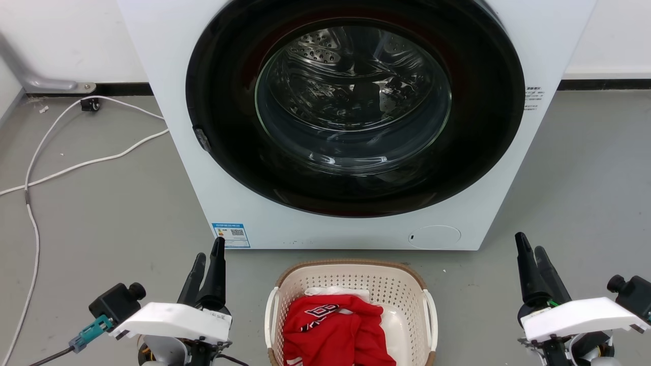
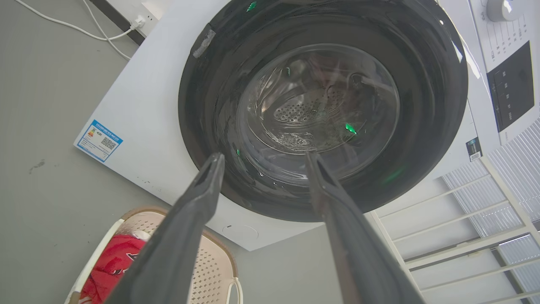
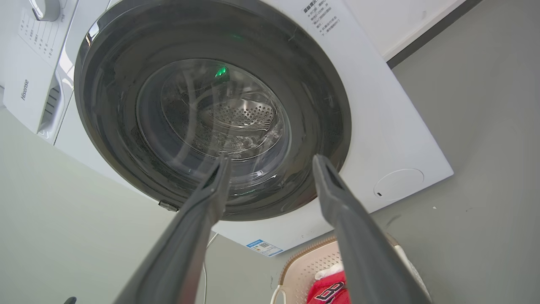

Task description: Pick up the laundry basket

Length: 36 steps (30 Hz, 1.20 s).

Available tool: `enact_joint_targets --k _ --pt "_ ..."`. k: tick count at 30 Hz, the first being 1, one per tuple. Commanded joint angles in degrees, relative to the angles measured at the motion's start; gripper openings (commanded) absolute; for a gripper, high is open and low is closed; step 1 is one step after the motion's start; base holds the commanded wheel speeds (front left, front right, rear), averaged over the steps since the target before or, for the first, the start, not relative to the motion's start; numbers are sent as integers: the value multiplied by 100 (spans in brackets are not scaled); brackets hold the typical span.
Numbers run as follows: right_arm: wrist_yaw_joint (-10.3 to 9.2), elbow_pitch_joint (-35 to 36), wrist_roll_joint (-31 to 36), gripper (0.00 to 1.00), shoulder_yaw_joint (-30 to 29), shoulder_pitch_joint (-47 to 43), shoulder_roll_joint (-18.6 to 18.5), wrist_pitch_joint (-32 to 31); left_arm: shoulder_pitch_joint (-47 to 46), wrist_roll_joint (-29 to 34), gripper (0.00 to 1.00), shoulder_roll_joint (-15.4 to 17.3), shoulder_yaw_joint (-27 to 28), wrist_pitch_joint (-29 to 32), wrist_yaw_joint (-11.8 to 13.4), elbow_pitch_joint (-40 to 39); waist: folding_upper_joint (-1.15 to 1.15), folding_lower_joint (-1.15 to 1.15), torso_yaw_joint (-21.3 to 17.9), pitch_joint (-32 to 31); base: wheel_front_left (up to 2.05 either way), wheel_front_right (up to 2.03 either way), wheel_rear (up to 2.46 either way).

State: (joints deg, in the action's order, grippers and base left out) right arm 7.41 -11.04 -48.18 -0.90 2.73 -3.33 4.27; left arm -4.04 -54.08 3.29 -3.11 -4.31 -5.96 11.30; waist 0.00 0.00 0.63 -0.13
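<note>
The cream laundry basket with a brown rim and white side handles stands on the floor just in front of the washing machine, holding red and white clothes. My left gripper hovers open to the basket's left, apart from it. To the right of the basket, my right gripper is also open and empty. The basket sits at the bottom of the left wrist view beside the open left gripper. Below the open right gripper, the basket peeks in at the bottom of the right wrist view.
A white washing machine with a large dark round door stands right behind the basket. White cables trail over the grey floor at left. A white rack stands beside the machine.
</note>
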Motion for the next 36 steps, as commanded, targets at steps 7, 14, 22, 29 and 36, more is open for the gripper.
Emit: enact_joint_targets --k 7,14,22,29,36 --pt "10 69 722 100 53 40 8 108 -123 696 100 8 -103 -166 31 -47 0 0 7 -1 0 0 0" --pt "10 113 1278 100 77 10 13 160 -137 1211 100 1 -184 -276 68 -11 0 0 19 -8 0 0 0" --pt "11 144 1836 100 97 -11 19 192 -159 1750 100 -5 -265 -403 137 38 0 0 37 -10 0 0 0" --pt "11 147 2290 100 120 -22 24 234 -173 2214 100 -11 -332 -504 176 83 0 0 47 -16 0 0 0" --pt "11 158 2702 100 146 -49 29 266 -179 2627 100 -15 -392 -598 186 130 0 0 52 -23 0 0 0"
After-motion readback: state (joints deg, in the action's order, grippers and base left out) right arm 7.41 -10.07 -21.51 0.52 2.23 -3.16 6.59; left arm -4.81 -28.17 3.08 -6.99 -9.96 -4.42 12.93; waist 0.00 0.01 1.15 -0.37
